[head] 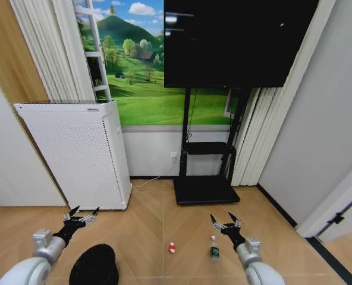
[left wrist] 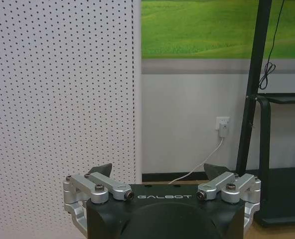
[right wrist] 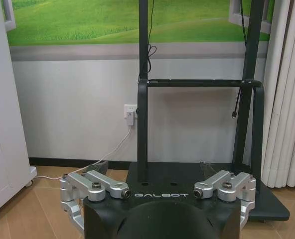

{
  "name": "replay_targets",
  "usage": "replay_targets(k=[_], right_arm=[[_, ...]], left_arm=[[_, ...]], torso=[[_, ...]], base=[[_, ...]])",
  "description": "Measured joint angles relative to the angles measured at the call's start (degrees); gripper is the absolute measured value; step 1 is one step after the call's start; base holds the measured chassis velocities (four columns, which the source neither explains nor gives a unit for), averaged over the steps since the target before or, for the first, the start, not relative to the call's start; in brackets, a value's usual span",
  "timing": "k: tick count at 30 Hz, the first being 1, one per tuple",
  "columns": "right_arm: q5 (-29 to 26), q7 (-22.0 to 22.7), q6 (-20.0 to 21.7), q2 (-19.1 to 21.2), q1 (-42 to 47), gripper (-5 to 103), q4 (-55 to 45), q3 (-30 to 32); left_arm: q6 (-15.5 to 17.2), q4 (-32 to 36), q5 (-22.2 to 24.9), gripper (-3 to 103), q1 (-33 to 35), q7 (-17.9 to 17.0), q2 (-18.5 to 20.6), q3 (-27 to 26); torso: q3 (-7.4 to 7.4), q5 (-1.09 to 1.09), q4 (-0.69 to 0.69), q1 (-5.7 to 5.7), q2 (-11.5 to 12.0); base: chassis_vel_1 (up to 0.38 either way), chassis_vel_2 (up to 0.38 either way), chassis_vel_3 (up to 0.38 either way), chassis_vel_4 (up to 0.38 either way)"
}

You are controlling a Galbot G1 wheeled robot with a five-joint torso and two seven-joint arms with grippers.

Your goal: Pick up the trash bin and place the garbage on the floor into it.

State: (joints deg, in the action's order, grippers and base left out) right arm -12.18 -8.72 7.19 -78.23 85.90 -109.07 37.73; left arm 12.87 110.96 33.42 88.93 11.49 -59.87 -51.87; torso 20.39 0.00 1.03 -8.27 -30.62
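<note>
Head view: round black trash bin (head: 94,265) on wood floor below left gripper (head: 84,215); red-white scrap (head: 172,247) and clear bottle (head: 214,249) beside right gripper (head: 225,221). Both spread open, empty. Wrist views: perforated white appliance (left wrist: 63,99), black stand (right wrist: 197,124).

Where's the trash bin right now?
In the head view, the trash bin stands on the floor at lower left, just below the left gripper, before the white appliance.

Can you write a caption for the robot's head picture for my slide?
Both open end effectors, left and right, hover above the floor near the trash bin, bottle and red-and-white scrap.
</note>
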Motion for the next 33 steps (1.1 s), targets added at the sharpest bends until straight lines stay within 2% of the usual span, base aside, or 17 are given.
replay_targets(k=[6, 8, 9, 14, 22, 33], right_arm=[[-0.2, 0.4, -1.4, -0.4, -0.1, 100, 0.7, -0.2], [-1.0, 1.9, -4.5, -0.7, -0.8, 100, 1.5, -0.8], [-1.0, 1.9, -4.5, -0.7, -0.8, 100, 1.5, -0.8], [-3.4, 3.7, -10.2, -1.0, -2.4, 100, 2.0, -1.1], [-5.0, 1.9, -11.7, -0.5, -2.4, 100, 1.4, -0.2], [-5.6, 0.7, -11.3, -0.1, -1.7, 100, 0.9, 1.3]], left_arm=[[0.0, 0.0, -0.1, 100, 0.1, 0.0, -0.4, -0.1], [0.0, 0.1, -0.1, 100, 0.0, -0.2, -0.7, -0.2], [0.0, 0.1, -0.1, 100, 0.0, -0.2, -0.7, -0.2], [-0.1, 0.8, 0.6, 100, -0.6, -1.3, -1.4, -0.5], [-2.3, 2.7, -1.9, 100, -1.3, 0.6, -1.8, -1.1], [-2.7, 3.7, -3.8, 100, -2.8, 1.2, -1.3, -1.6]], torso=[[-0.73, 0.0, 0.0, 0.53, 1.3], [-1.17, 0.0, 0.0, 0.81, 2.0], [-1.17, 0.0, 0.0, 0.81, 2.0], [-2.06, 0.0, 0.0, 1.33, 3.4], [-3.14, 0.0, -0.01, 2.06, 5.2], [-4.63, 0.0, 0.0, 2.9, 7.5]], base=[[0.0, 0.0, 0.0, 0.0], [0.0, 0.0, 0.0, 0.0], [0.0, 0.0, 0.0, 0.0], [0.0, 0.0, 0.0, 0.0], [0.0, 0.0, 0.0, 0.0], [0.0, 0.0, 0.0, 0.0]])
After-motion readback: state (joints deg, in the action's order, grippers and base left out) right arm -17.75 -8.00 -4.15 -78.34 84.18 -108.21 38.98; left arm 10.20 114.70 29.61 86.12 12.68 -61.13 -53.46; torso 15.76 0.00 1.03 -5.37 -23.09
